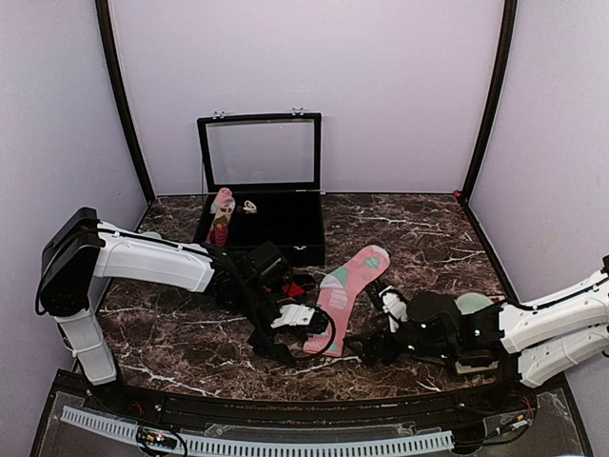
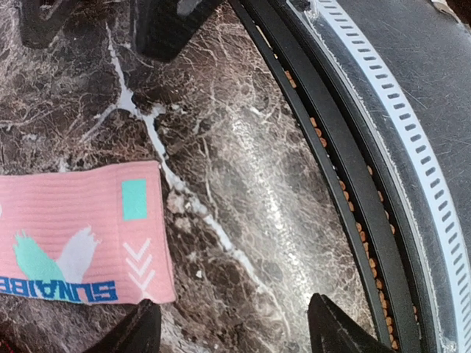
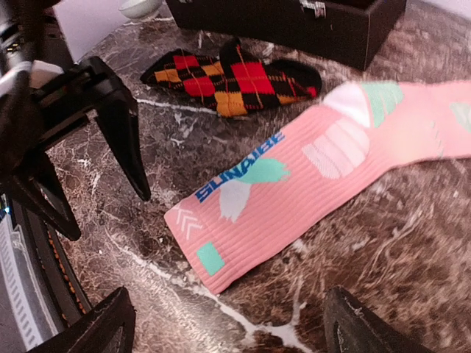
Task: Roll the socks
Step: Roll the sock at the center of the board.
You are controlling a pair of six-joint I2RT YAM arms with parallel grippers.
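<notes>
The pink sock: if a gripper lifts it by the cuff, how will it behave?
The pink sock lies flat and thin on the marble table, so it is probably floppy and would hang limp. It looks light. Pushed, the ribbed fabric would likely bunch rather than slide.

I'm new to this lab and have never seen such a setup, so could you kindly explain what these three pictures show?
Two white robot arms stand at the near edge of a marble table. One picture looks down from above and behind them; the other two come from cameras on each wrist. A pink sock lies flat between the arms, a black argyle sock is beside it, and an open black case stands behind. The left gripper and right gripper both stand open by the pink sock's cuff, holding nothing.
</notes>
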